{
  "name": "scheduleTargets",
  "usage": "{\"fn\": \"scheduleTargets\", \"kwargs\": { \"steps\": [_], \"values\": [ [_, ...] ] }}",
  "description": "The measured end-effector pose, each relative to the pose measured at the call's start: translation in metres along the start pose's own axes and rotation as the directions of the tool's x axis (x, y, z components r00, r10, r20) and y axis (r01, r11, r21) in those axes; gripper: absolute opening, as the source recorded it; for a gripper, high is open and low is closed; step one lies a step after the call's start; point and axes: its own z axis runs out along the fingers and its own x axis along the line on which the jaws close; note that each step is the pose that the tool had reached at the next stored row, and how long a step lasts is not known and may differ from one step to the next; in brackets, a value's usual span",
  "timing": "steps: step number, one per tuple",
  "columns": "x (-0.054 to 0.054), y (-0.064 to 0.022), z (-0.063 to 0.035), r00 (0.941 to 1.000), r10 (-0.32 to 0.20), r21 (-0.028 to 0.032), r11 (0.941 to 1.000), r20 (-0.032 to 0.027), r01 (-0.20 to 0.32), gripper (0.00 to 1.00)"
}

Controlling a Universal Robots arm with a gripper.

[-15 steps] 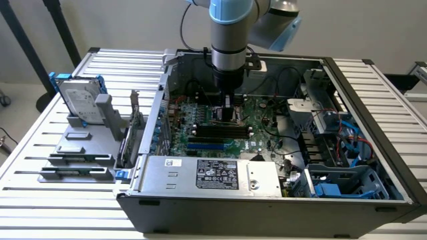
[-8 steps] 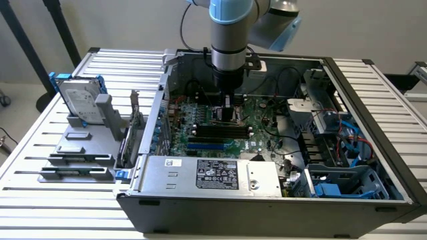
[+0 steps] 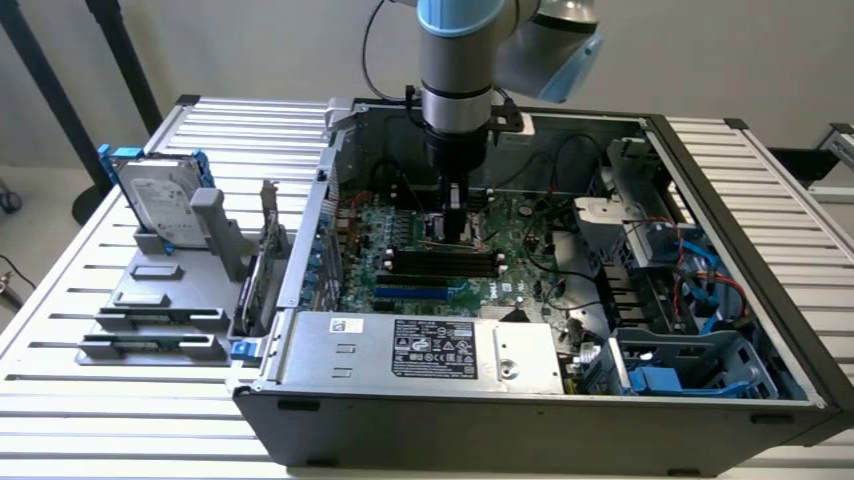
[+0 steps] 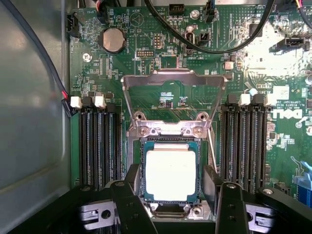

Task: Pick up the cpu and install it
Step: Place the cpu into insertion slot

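Leftmost, at the exterior view's left, on the white slatted table: large silver hard drive in a blue frame, upright in a grey plastic holder, well apart from the work. Next rightward, the dark grey open computer case, with a silver boxed power supply along its near wall and a green motherboard on its floor. Over mid-board, the black two-fingered gripper, reaching straight down from the arm.

Seen from the wrist: small flat square cpu with a dull silver metal top and teal-green rim, lying flat in its socket, metal face up, between the black fingers. Near square, so no clear long axis; sides squared to the socket frame and parallel to the black memory slots flanking it. Gripper spread open, wider than the chip, gripping nothing; one finger just beside a chip edge, the other clear of it.

Hinged silver metal load plate swung up off the socket, leaving the chip's top uncovered. Room tight sideways between the slot banks, free overhead. Black cables looping beyond the plate, away from the chip.

Farthest toward the exterior view's right, a silver drive cage and blue plastic trays against the case wall, well apart from the socket.
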Motion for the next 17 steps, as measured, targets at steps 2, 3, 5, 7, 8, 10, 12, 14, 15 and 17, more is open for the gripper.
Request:
{"fn": "scheduleTargets", "kwargs": {
  "steps": [2, 3, 5, 7, 8, 10, 12, 14, 15, 17],
  "values": [
    [0.0, -0.0022, -0.0043, 1.0, 0.0, 0.0004, 1.0, -0.0015, 0.0, 0.62],
    [0.0, -0.0039, -0.0063, 1.0, 0.0, 0.0008, 1.0, -0.0027, 0.0, 0.62],
    [0.0, -0.0078, -0.0095, 1.0, 0.0, 0.0022, 1.0, -0.0045, 0.0, 0.54],
    [0.0, -0.0125, -0.0117, 1.0, 0.001, 0.0048, 1.0, -0.0058, -0.001, 0.47],
    [0.0, -0.0149, -0.0127, 1.0, 0.001, 0.0066, 1.0, -0.0064, -0.001, 0.42],
    [0.0, -0.0198, -0.0146, 1.0, 0.001, 0.0109, 0.9999, -0.0067, -0.001, 0.36],
    [0.0, -0.0246, -0.0164, 1.0, 0.001, 0.0162, 0.9999, -0.0073, -0.001, 0.24],
    [0.0, -0.0281, -0.0182, 1.0, 0.002, 0.0222, 0.9998, -0.0079, -0.001, 0.18],
    [0.0, -0.029, -0.0191, 1.0, 0.002, 0.0253, 0.9997, -0.008, -0.001, 0.12],
    [0.0, -0.0294, -0.0202, 1.0, 0.002, 0.0301, 0.9995, -0.0088, -0.002, 0.11]
  ]
}}
